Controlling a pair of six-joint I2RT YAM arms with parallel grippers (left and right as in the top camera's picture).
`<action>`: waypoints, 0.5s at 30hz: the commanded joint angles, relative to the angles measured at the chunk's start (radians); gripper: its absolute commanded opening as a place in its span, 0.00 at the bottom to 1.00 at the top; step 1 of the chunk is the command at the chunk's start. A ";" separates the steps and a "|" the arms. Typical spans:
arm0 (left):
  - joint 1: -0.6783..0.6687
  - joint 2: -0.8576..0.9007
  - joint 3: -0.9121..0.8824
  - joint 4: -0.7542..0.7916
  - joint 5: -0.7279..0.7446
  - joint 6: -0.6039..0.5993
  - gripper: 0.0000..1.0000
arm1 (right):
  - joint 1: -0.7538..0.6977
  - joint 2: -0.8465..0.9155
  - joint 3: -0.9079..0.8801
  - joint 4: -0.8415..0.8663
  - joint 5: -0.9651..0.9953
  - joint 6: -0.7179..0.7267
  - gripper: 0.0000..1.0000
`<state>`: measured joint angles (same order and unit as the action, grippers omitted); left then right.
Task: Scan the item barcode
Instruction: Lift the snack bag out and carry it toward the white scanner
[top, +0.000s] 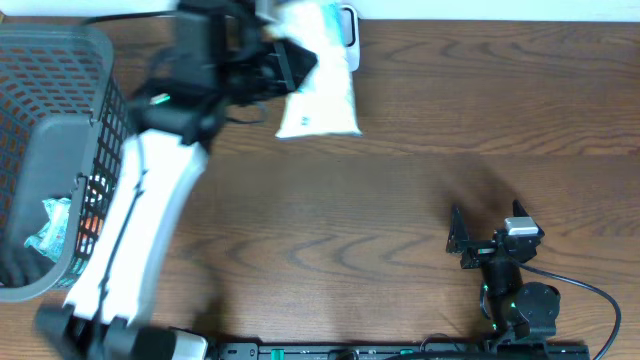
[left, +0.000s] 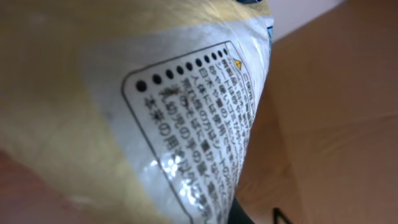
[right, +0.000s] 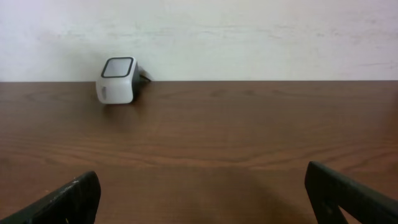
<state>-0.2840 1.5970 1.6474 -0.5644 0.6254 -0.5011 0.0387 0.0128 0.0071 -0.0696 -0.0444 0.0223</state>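
Now we hold the white plastic packet with black printed text (top: 322, 95) in our left claw (top: 285, 65), whose fingers are clamped together on it. The packet is at the far side of the brown wooden table (top: 400, 180), close by the small white scanner with a dark window (right: 117, 79). Our right claw (top: 460, 240) is near the front right corner, its fingers wide apart and holding nothing. A grey plastic mesh basket (top: 60, 60) stands at the left edge.
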 joint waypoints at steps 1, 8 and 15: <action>-0.081 0.134 0.008 0.015 -0.059 -0.024 0.07 | -0.005 -0.004 -0.002 -0.004 0.009 0.014 0.99; -0.189 0.375 0.008 0.149 -0.061 -0.203 0.08 | -0.005 -0.004 -0.002 -0.004 0.009 0.014 0.99; -0.287 0.518 0.008 0.328 -0.061 -0.304 0.35 | -0.005 -0.004 -0.002 -0.004 0.009 0.014 0.99</action>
<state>-0.5335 2.0983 1.6470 -0.2760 0.5617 -0.7315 0.0387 0.0128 0.0071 -0.0700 -0.0444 0.0223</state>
